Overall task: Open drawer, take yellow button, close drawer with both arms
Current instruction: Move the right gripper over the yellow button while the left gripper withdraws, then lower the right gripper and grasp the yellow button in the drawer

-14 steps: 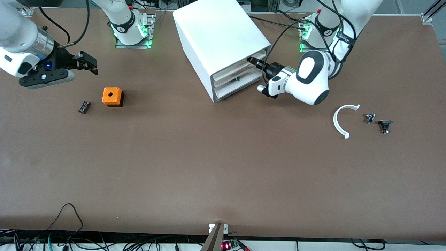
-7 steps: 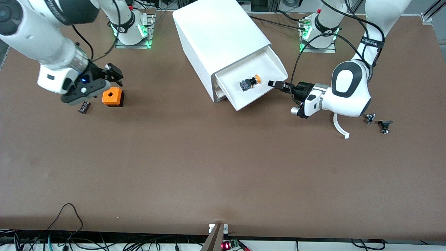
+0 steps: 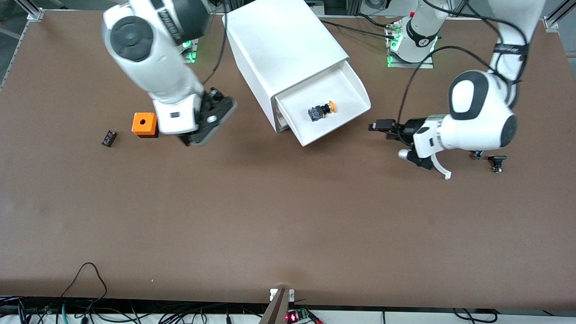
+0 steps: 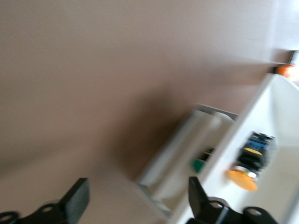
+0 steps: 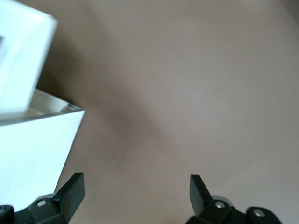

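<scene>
The white cabinet [image 3: 283,40] has its top drawer [image 3: 346,119] pulled well out. In the drawer lies the button [image 3: 321,110], orange cap on a black body, on its side. My left gripper [image 3: 375,127] is open, a short way off the drawer's front, touching nothing. In the left wrist view the left gripper [image 4: 138,203] has nothing between its fingers, and the button [image 4: 247,163] shows in the drawer [image 4: 280,116]. My right gripper [image 3: 220,105] is open and empty, over the table between the orange cube and the cabinet. The right wrist view shows the right gripper [image 5: 135,191] over bare table beside the drawer [image 5: 32,149].
An orange cube with a hole [image 3: 144,124] and a small black part [image 3: 108,137] lie toward the right arm's end. A white curved piece [image 3: 440,167], partly under the left arm, and two small black parts [image 3: 496,162] lie toward the left arm's end.
The left gripper pulled the top drawer out, then opened and backed away from its front. The right arm swung from its end of the table past the orange cube toward the cabinet.
</scene>
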`<act>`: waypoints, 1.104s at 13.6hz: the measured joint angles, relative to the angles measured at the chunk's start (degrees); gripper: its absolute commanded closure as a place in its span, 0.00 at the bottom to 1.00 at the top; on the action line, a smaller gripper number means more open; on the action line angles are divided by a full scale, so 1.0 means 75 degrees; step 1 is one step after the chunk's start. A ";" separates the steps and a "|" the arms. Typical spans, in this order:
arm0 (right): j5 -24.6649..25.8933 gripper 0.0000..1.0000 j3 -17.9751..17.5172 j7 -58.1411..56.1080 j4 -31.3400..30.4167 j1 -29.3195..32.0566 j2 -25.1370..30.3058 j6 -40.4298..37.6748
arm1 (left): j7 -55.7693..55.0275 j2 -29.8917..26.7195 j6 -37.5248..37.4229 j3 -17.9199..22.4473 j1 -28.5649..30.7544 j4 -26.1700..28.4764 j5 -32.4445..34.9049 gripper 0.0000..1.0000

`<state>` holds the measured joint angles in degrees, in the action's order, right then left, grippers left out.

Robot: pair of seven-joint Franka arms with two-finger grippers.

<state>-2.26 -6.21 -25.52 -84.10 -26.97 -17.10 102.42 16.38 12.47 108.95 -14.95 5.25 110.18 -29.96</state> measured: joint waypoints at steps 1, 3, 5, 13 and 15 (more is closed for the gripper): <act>-0.0001 0.00 -0.0004 -0.0269 0.0192 -0.0325 -0.0162 -0.0002 | -0.0045 -0.0226 0.0122 0.0081 0.0077 -0.0366 0.0547 0.00; -0.0002 0.00 -0.0012 -0.0435 0.0494 -0.1015 -0.0471 0.0001 | -0.0056 -0.0738 0.0106 0.0390 0.0193 -0.0777 0.1123 0.00; -0.0002 0.00 -0.0010 -0.0435 0.0928 -0.1654 -0.0891 0.0137 | -0.0056 -0.1263 -0.0352 0.0842 0.0224 -0.0863 0.1351 0.00; -0.0002 0.00 0.0007 -0.1087 0.2071 -0.2474 -0.2470 0.1267 | -0.1961 -0.2251 -0.2510 0.1173 -0.0194 -0.1692 0.4229 0.00; -0.0001 0.00 0.0008 -0.1148 0.2093 -0.2694 -0.2613 0.1370 | -0.2144 -0.2180 -0.2521 0.1165 -0.0236 -0.1686 0.4255 0.00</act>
<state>-2.27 -6.15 -34.13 -68.40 -47.17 -36.69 112.69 0.30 -3.88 90.04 -6.21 3.49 97.53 1.96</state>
